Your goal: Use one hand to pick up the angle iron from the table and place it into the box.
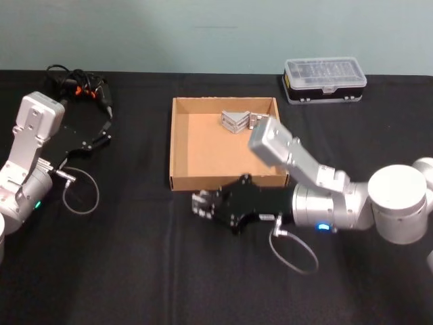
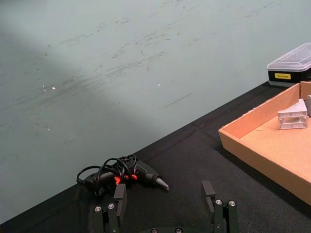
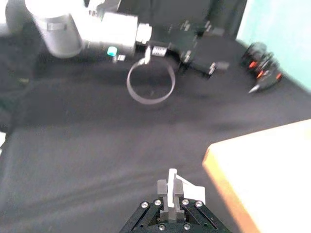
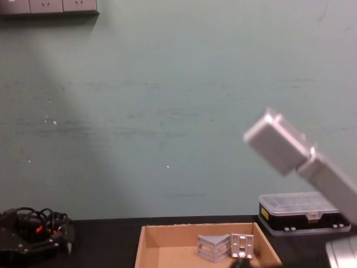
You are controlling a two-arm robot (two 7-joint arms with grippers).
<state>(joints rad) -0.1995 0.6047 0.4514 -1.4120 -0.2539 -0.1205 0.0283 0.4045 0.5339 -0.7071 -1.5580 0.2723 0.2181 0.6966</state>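
at far left, left gripper [image 1: 103,139] parked over the table [image 1: 135,271], fingers [image 2: 119,200] spread, just short of a corded black tool [image 1: 78,84]. centre: tan box [image 1: 203,152] holding two angle irons [image 1: 235,120] near its far wall. just in front of the box's near wall, right gripper [image 1: 201,205] low over the table, pinching a third angle iron [image 3: 181,187]. far right, at the back: clear-lidded black case [image 1: 325,79].
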